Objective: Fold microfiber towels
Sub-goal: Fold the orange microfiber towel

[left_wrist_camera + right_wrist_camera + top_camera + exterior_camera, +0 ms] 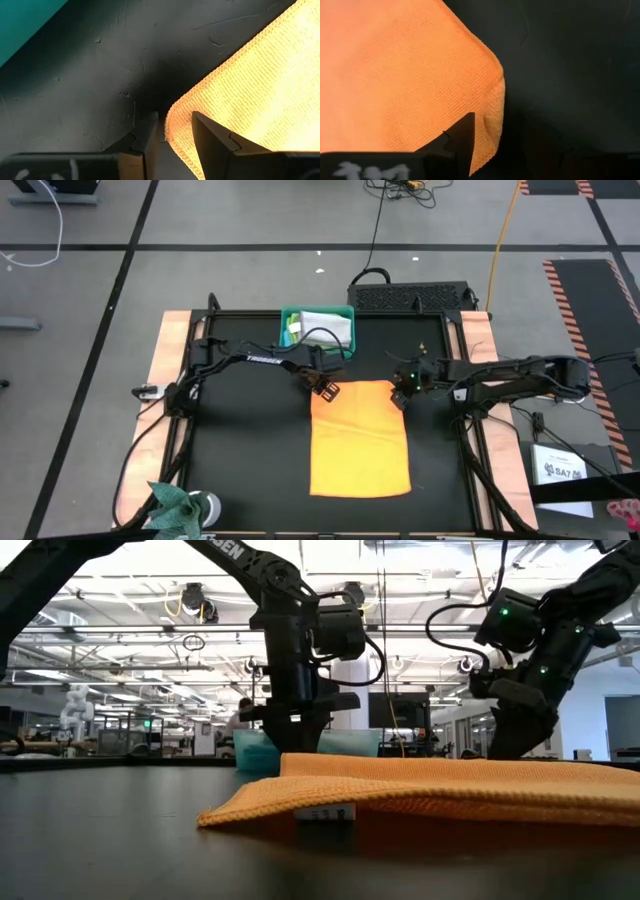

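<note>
An orange-yellow towel lies flat on the black table, with a small white label at its near edge. My left gripper stands at the towel's far left corner, pointing down, part open around that corner. My right gripper hovers at the far right corner, slanting down and open. One of its fingers stands over the cloth; the other does not show against the dark table. Light grey and lime green towels lie in the teal bin. My left gripper has the towel's far left corner between its two fingers, at their free ends. The fingers come from above, pointing down. The corner bulges a little between them, and the rest of the towel lies flat on the table.
The teal bin stands just beyond the towel, close behind my left gripper. A crumpled green-grey thing sits at the table's near left corner. Bare black table lies to the left of the towel and a narrower strip to its right.
</note>
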